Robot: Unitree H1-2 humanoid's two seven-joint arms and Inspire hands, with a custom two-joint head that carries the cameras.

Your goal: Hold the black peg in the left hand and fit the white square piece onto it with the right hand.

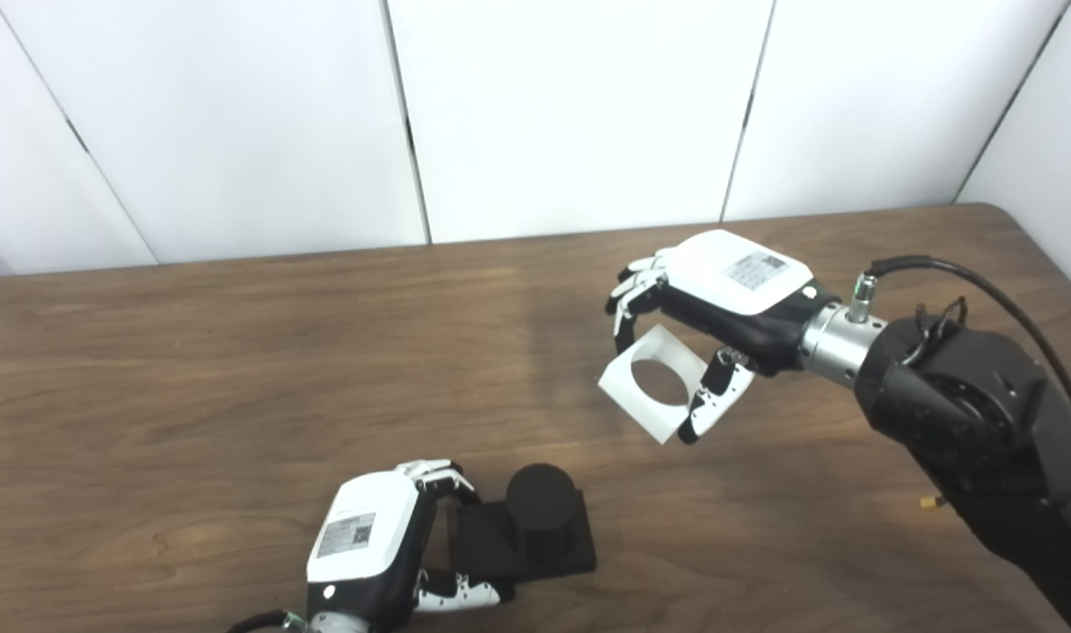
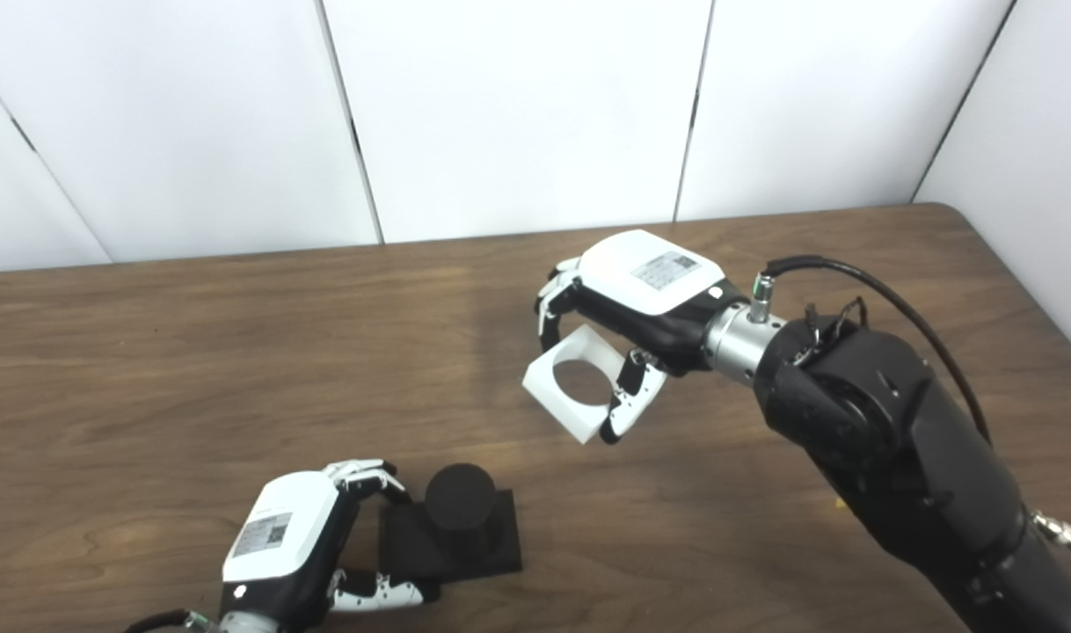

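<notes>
Right hand [image 1: 729, 299] is gripping the white square piece [image 1: 654, 382], fingers [image 1: 628, 294] curling over its far edge, thumb [image 1: 707, 404] pressing on the near right edge. Piece is hanging in the air above the table [image 1: 236, 369], tilted, its round hole facing up toward the camera with wood showing through it. A faint shadow is lying on the wood to the left of it. Right forearm is coming in from the lower right, black, with a silver wrist collar and a black cable [image 1: 984, 281] looping over the top.

Left hand [image 1: 368, 541] is sitting low near the bottom edge, grasping the black peg [image 1: 540, 505] by its square base: fingers [image 1: 439, 479] wrapping the far left corner of the base, thumb [image 1: 461, 596] touching the near left edge. Peg is standing upright, a short round cylinder on a flat square plate, plate appearing to rest on the table. Back of each hand is showing a white cover with a printed label.

White square piece is well apart from the peg, up and to the right of it, not on it yet. White wall panels [image 1: 571, 114] are running behind the far table edge.
</notes>
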